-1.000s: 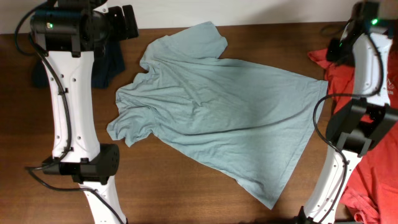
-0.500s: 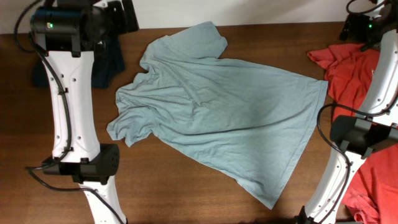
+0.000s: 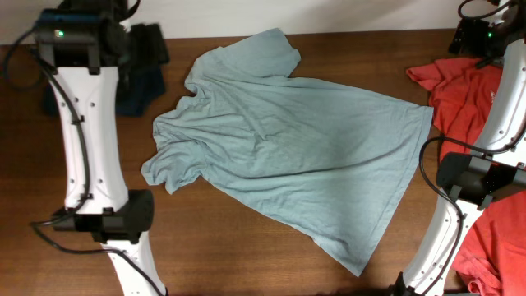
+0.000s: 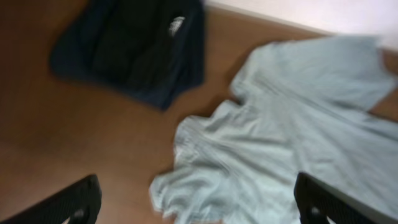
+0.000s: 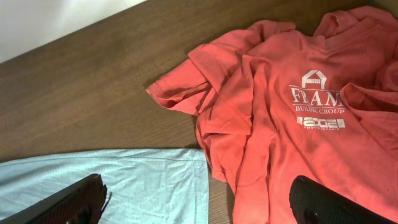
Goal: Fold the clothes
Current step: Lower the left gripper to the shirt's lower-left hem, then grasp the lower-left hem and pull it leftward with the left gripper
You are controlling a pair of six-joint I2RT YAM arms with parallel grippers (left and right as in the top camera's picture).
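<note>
- A light-blue shirt [image 3: 288, 156] is laid rumpled across the tabletop [image 3: 246, 255].
- The left gripper [image 4: 196, 208] is held wide apart, empty.
- The right gripper [image 5: 205, 205] is likewise spread, above a red shirt [image 5: 292, 124].

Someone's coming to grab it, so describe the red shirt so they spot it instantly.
On the wooden table, look past the light blue shirt spread across the middle to the right edge. The red shirt lies crumpled there, the only red garment, with white lettering printed on it.

dark wooden table [image 3: 238, 247] against pale wall [image 3: 345, 15]
</note>
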